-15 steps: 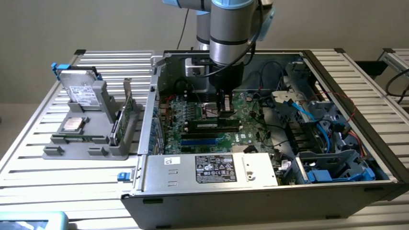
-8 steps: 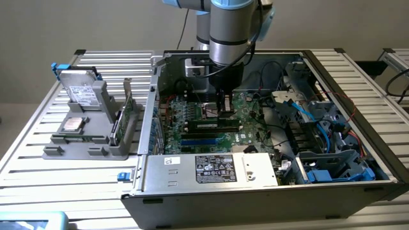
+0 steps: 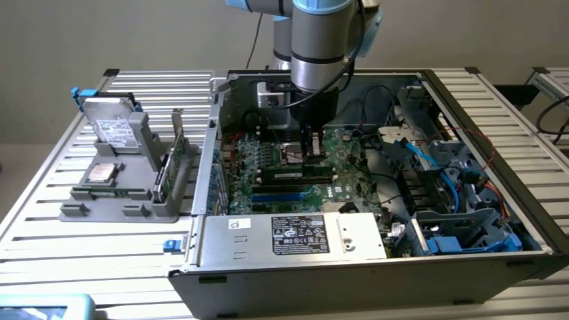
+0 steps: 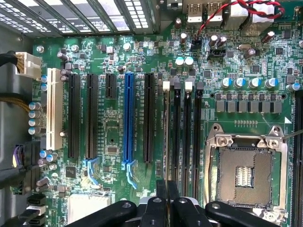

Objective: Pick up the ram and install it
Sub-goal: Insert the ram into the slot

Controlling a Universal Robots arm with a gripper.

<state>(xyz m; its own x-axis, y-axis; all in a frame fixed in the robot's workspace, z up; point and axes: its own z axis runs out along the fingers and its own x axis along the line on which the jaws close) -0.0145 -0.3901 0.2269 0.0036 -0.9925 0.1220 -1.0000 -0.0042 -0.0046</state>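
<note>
Your black gripper [image 3: 311, 155] is closed to a sliver, pinching the top edge of the thin dark-green ram stick with a pale label [image 3: 298, 175]. The stick stands upright in a slot on the green motherboard [image 3: 266, 159], at the centre of the exterior view inside the open grey computer case [image 3: 356, 277]. From the wrist, the fingers [image 4: 162, 194] cover part of the ram stick. You cannot tell whether it is fully seated.

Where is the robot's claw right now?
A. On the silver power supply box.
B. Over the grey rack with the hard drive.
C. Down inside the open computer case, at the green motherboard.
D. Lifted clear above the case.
C: the gripper reaches down inside the computer case to the ram on the motherboard.
</note>
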